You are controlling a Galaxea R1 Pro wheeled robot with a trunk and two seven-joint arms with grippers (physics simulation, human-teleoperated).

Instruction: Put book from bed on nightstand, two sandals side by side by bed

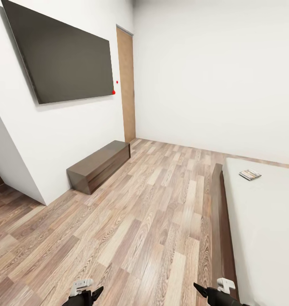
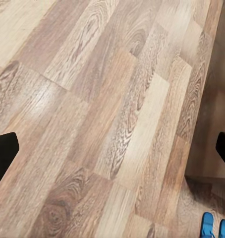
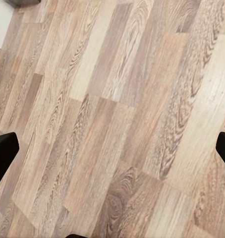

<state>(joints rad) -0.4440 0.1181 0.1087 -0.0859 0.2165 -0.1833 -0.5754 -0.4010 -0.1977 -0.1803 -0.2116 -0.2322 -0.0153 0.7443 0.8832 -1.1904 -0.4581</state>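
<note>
Book (image 1: 250, 174) lies on the bed (image 1: 267, 221), well ahead; both pincers, left (image 2: 112, 148) and right (image 3: 112, 148), hang wide and empty. Approach alongside the frame before reaching.

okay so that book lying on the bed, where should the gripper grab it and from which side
Probably by an edge, pinched across its thin thickness. The book lies flat on the bed, set in from the wooden frame, so a flat-lying cover offers little to a straight top-down pinch. Come low over the mattress with the right gripper, the nearer one, both grippers being open and empty.
</note>
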